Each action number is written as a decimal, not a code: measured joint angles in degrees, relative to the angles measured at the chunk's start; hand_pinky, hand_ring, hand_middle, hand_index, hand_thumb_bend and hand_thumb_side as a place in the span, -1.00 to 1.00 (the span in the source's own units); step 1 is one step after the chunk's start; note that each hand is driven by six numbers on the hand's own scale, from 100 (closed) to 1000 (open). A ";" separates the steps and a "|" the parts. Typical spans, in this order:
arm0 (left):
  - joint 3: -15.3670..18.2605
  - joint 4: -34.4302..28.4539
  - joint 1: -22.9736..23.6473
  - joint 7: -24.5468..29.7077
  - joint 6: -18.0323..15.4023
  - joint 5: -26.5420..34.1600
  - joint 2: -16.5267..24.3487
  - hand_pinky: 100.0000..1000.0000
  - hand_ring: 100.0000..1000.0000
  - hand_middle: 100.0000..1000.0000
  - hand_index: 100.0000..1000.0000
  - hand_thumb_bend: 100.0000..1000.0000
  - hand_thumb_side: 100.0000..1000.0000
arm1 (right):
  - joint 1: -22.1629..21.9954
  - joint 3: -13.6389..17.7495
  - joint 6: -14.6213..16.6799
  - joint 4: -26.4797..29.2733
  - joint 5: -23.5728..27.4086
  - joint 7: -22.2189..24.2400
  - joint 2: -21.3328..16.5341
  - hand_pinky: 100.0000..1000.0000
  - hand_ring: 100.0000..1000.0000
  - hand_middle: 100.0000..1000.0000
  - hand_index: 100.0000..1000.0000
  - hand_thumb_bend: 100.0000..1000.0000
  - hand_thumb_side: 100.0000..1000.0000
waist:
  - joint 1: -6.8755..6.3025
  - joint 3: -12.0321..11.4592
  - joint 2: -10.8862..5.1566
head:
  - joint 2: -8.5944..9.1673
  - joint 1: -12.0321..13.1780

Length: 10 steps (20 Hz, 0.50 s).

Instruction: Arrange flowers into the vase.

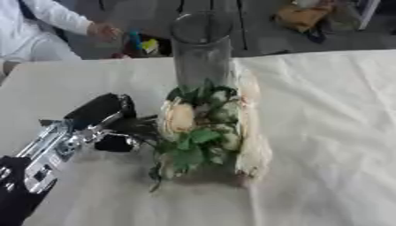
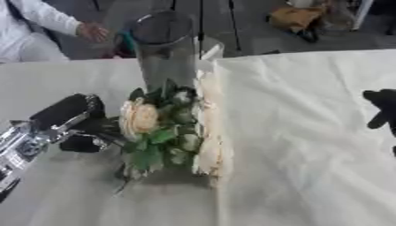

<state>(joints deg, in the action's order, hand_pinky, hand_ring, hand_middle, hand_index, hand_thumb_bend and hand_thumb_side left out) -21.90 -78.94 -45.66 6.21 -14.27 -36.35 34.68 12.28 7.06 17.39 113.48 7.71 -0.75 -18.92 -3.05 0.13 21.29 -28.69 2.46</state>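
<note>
At frame centre, the flowers (image 1: 197, 132) lay on the counter (image 1: 325, 132) before the vase (image 1: 201, 48). The left robot hand (image 1: 104, 121) had curled fingers gripping their stems; the right robot hand (image 2: 381, 108) showed at right edge, fingers unclear.

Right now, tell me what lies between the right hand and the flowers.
Only bare cloth lies between the right hand and the flowers, shown in the right eye view.

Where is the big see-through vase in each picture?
Left eye view: the vase stands at top centre, just behind the flowers.
Right eye view: the vase stands left of centre at the top, again behind the flowers.
Shared landmark: the robot's left hand beside the flowers.
</note>
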 measured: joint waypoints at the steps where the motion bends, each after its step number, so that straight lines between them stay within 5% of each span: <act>1: 0.20 -1.75 0.26 0.41 0.31 1.03 0.50 -1.00 -1.00 -1.00 -0.95 -1.00 0.05 | 0.00 0.00 0.03 0.00 0.01 -0.04 0.00 0.84 0.57 -0.29 0.45 -1.00 0.82 | 0.00 -0.15 0.00 | -0.01 -0.02; 10: 2.29 -16.90 1.30 5.38 6.16 12.73 3.78 -1.00 -1.00 -1.00 -0.95 -1.00 0.08 | -0.19 0.33 0.32 0.00 0.22 -0.40 -0.02 0.84 0.57 -0.29 0.45 -1.00 0.82 | 0.00 -0.60 -0.06 | -0.31 -0.23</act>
<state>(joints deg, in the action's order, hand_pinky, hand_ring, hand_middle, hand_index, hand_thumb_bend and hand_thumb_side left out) -19.61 -95.84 -44.37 11.58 -8.11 -23.61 38.46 12.09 7.39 17.71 113.48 7.93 -1.15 -18.94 -3.05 -0.47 21.24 -28.99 2.22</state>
